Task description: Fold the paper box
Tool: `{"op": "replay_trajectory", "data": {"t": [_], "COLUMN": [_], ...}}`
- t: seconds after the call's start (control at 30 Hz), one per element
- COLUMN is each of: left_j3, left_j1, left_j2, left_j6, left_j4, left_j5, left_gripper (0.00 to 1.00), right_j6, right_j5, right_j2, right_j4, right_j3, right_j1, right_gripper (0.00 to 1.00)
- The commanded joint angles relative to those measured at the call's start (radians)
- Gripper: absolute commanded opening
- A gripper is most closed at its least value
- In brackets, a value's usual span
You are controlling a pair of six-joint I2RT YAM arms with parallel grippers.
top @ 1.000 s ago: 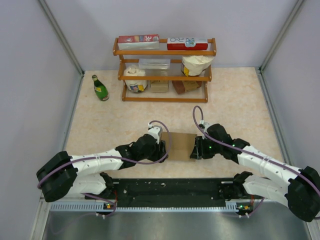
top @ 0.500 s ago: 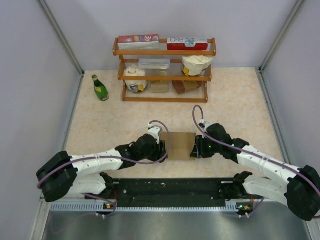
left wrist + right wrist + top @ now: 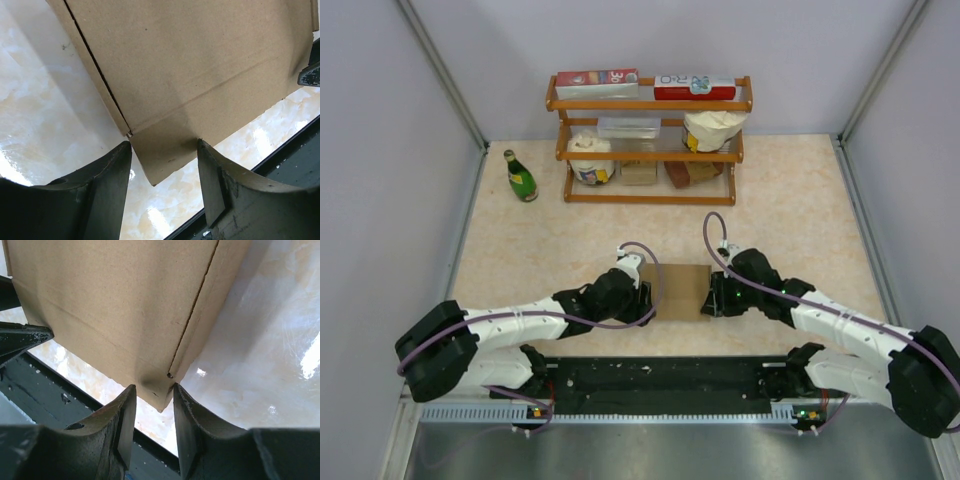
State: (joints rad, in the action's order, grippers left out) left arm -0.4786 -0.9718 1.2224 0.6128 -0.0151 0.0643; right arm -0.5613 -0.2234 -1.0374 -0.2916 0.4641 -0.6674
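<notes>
The paper box lies flat near the middle of the table's near edge, just behind the black strip that runs along that edge. It's plain brown cardboard with crease lines and a cut slit showing up close.

The left gripper comes in from the box's left side, jaws held fairly wide, and a near corner of the cardboard sits right between the fingertips. The flap seems to reach both fingers, but I honestly can't tell if it's pinched or just framed.

The right gripper is at the box's right side with a narrower gap, and the other near corner pokes in between its fingers. Can't tell if it's squeezing there either.

Label-wise, there's a wooden rack at the back edge of the table. On its top shelf, the left red-and-white carton has what looks like a "30" on it. The right carton has blue-and-white lettering too small to read.

Lower shelves hold a clear tub, two white tubs with colourful print I can't make out, and brown blocks.

A green bottle with a yellowish label, unreadable, stands just left of the rack, near the back left corner.
</notes>
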Motion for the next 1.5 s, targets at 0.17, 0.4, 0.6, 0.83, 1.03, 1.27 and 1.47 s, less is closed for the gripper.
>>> {"op": "replay_trajectory", "data": {"t": [0.17, 0.4, 0.6, 0.83, 1.03, 1.27, 1.47], "left_j3": [-0.037, -0.038, -0.040, -0.041, -0.041, -0.045, -0.045], "left_j1": [-0.005, -0.005, -0.005, -0.005, -0.005, -0.004, -0.005], "left_j2": [0.003, -0.004, -0.004, -0.004, -0.003, -0.001, 0.002], "left_j6": [-0.013, -0.016, -0.018, -0.019, -0.019, -0.021, -0.021], "left_j4": [-0.036, -0.026, -0.023, -0.020, -0.020, -0.020, -0.017], "left_j5": [-0.008, -0.001, 0.000, 0.002, 0.000, 0.000, 0.000], "left_gripper": [0.59, 0.59, 0.59, 0.59, 0.59, 0.59, 0.59], "right_j6": [0.003, 0.021, 0.040, 0.066, 0.087, 0.130, 0.155], "right_j5": [0.012, 0.070, 0.156, 0.243, 0.257, 0.174, 0.144], "right_j2": [0.000, 0.053, 0.077, 0.044, -0.032, -0.098, -0.142], "right_j4": [0.072, 0.005, -0.044, -0.046, -0.015, 0.075, 0.124], "right_j3": [-0.002, 0.039, 0.079, 0.156, 0.206, 0.235, 0.243], "right_j1": [-0.011, -0.011, -0.008, 0.015, 0.060, 0.066, 0.066], "right_gripper": [0.39, 0.52, 0.55, 0.45, 0.38, 0.15, 0.13]}}
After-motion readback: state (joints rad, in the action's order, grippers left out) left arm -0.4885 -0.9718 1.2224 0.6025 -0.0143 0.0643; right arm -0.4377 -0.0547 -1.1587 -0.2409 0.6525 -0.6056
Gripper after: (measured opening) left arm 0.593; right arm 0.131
